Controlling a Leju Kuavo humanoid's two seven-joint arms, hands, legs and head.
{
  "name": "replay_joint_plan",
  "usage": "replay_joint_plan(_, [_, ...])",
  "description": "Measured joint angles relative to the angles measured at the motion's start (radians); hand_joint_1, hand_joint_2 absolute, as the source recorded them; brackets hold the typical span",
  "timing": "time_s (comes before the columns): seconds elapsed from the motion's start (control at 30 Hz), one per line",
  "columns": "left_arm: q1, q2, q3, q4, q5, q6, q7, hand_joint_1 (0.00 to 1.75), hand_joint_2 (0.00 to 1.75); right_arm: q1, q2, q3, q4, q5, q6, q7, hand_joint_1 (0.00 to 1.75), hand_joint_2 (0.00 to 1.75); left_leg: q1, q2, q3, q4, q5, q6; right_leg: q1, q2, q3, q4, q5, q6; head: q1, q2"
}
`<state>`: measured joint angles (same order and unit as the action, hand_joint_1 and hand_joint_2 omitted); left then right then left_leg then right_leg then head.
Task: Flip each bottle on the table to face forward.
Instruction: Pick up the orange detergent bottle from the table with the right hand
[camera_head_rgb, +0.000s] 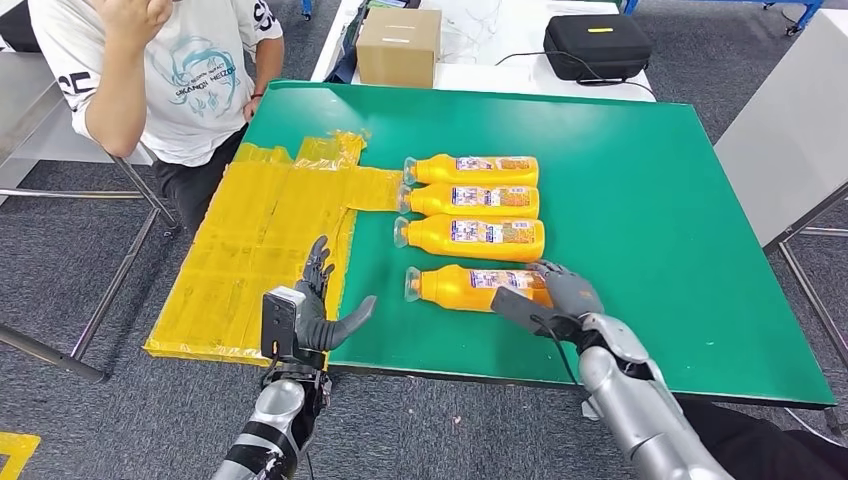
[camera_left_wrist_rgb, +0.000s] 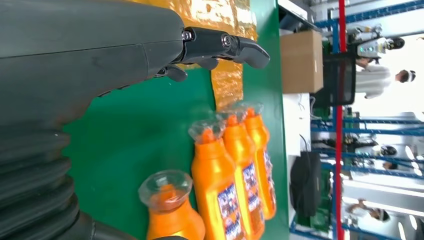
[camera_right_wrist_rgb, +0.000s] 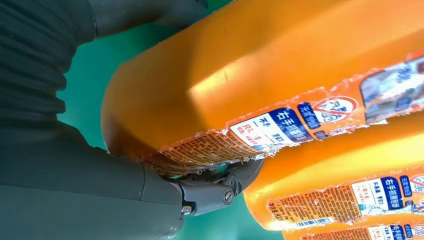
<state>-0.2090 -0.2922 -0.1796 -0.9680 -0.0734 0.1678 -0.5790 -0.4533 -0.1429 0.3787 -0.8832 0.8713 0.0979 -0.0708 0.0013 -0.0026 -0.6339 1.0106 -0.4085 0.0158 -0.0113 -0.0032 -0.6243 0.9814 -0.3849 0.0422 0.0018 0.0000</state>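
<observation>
Progress seems late, in my judgement: nearest, the right robot hand (camera_head_rgb: 568, 292) holds the base of the nearest bottle (camera_head_rgb: 470, 287), lying on the green desk (camera_head_rgb: 640, 200) with some label showing; the left robot hand (camera_head_rgb: 318, 300) is wide and holds nothing; farther, three bottles (camera_head_rgb: 470, 200) lie side by side, labels already up; only the nearest one seems left.

Left hand (camera_left_wrist_rgb: 100, 55) fingers apart left of bottles (camera_left_wrist_rgb: 235, 165), green table (camera_left_wrist_rgb: 130, 135).
</observation>
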Motion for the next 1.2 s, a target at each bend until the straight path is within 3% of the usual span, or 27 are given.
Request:
replay_joint_plan(0.27, [-0.030, 0.000, 0.000, 0.041, 0.017, -0.013, -0.011, 0.00, 1.75, -0.016, -0.062, 0.066, 0.005, -0.159, 0.028, -0.002, 1.75, 1.75, 0.000, 0.000, 0.005, 0.000, 0.000, 0.000, 0.000, 0.000, 0.005, 0.000, 0.000, 0.000, 0.000, 0.000])
replay_joint_plan(0.47, [-0.035, 0.000, 0.000, 0.050, 0.004, 0.030, -0.004, 0.00, 1.75, 0.044, -0.054, 0.079, -0.060, -0.201, -0.083, -0.004, 1.75, 1.75, 0.000, -0.001, 0.003, 0.000, 0.000, 0.000, 0.000, 0.000, 0.005, 0.000, 0.000, 0.000, 0.000, 0.000])
replay_joint_plan(0.67, [-0.031, 0.002, -0.001, 0.041, -0.029, 0.083, 0.014, 0.00, 1.75, 0.167, 0.042, 0.061, -0.189, -0.187, -0.266, -0.026, 1.75, 1.75, 0.000, 0.000, -0.001, 0.000, 0.000, 0.000, 0.000, 0.000, 0.000, 0.001, 0.000, 0.000, -0.001, 0.000])
replay_joint_plan(0.97, [-0.028, 0.002, -0.009, 0.032, -0.033, 0.103, 0.033, 0.00, 1.75, 0.255, 0.172, 0.022, -0.301, -0.274, -0.372, -0.132, 1.75, 1.75, 0.000, -0.001, -0.004, 0.000, 0.000, 0.000, 0.000, -0.001, -0.003, 0.001, -0.001, 0.000, 0.000, 0.000])
replay_joint_plan(1.2, [-0.027, 0.002, -0.040, -0.001, -0.007, 0.041, 0.071, 0.00, 1.75, 0.272, 0.281, 0.048, -0.330, -0.361, -0.413, -0.190, 1.75, 1.75, 0.000, -0.001, -0.005, 0.000, 0.000, 0.000, 0.000, -0.001, -0.004, 0.001, -0.001, -0.001, 0.000, 0.000])
